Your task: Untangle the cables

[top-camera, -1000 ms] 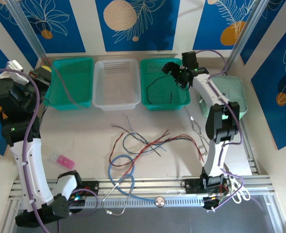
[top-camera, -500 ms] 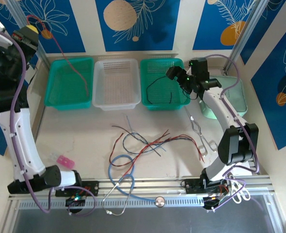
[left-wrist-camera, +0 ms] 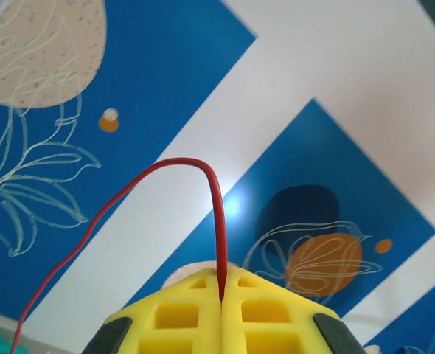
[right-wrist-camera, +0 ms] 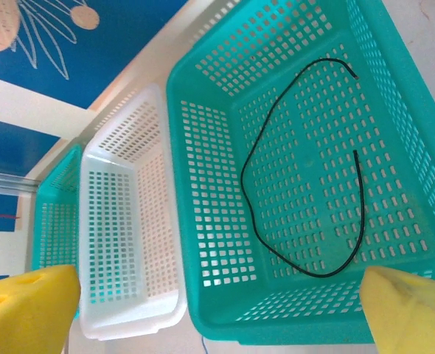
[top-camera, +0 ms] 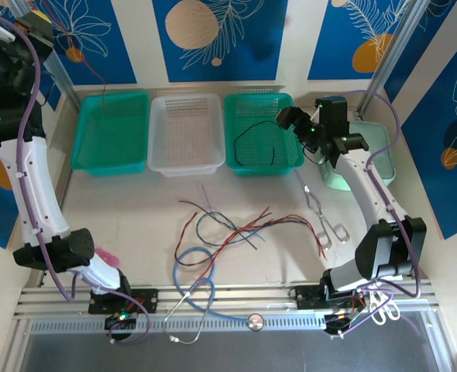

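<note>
Arms first: since a second ago the left arm (top-camera: 31, 178) has swung up from beside the baskets to stand tall. The left claw (left-wrist-camera: 223, 284) is clenched on one red cable (left-wrist-camera: 214, 192), which arcs out from between its yellow fingers (left-wrist-camera: 181, 317) and trails down from the claw toward the left teal basket (top-camera: 111, 164). The right arm (top-camera: 368, 184) has drawn back. The right claw (top-camera: 289, 120) stands released over the right teal basket (right-wrist-camera: 203, 243), where one black cable (right-wrist-camera: 242, 173) lies curled beneath it. There are three baskets in a row: two teal, with one white basket (top-camera: 183, 168) between. On the worktop (top-camera: 135, 209), well below both claws, lies a tangle of red, black and blue-grey cables (top-camera: 228, 226); I cannot tell their number.
</note>
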Robot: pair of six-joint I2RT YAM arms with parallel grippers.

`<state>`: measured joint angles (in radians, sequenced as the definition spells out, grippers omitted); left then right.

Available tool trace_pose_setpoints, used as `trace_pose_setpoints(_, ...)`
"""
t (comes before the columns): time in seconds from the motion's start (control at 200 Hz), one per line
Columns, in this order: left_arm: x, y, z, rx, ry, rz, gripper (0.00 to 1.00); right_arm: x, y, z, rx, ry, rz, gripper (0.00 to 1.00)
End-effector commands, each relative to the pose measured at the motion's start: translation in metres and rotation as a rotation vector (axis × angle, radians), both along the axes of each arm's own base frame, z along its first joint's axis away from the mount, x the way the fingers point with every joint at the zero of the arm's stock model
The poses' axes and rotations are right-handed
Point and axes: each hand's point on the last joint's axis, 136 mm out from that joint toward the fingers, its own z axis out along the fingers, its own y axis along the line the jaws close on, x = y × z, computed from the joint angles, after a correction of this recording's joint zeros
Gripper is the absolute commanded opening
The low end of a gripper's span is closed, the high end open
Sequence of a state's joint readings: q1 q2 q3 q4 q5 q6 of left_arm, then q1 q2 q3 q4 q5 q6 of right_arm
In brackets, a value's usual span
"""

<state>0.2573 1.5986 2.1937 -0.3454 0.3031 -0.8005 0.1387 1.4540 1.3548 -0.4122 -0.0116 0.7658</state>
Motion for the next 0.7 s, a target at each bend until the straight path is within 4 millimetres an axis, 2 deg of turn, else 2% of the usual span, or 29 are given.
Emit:
trace_pose_setpoints(0.0,0.044,0.017,-0.066,0.033,0.131,0.050,0.00,-0.012,-0.005,-0.005,-0.022,0.006,0.018,0.98)
trace_pose_setpoints(0.17,0.087,0.029,-0.195,0.023,0.401,0.049,0.00,-0.019,-0.010,-0.008,-0.013,0.022,0.017,0.97)
trace_pose_setpoints(0.28,0.098,0.029,-0.277,0.034,0.585,0.058,0.00,-0.021,-0.011,-0.010,-0.020,0.026,0.019,0.97)
trace_pose_setpoints(0.36,0.104,0.021,-0.325,0.052,0.698,0.028,0.00,-0.024,-0.011,-0.010,-0.027,0.035,0.026,0.97)
trace_pose_setpoints(0.44,0.110,0.002,-0.359,-0.004,0.795,-0.084,0.00,-0.027,-0.012,-0.009,-0.035,0.032,0.027,0.97)
trace_pose_setpoints(0.52,0.113,-0.010,-0.382,-0.009,0.876,-0.129,0.00,-0.029,-0.015,-0.010,-0.041,0.033,0.016,0.97)
trace_pose_setpoints(0.695,0.110,-0.008,-0.436,0.005,1.004,-0.105,0.00,-0.036,-0.016,-0.010,-0.034,0.035,0.012,0.97)
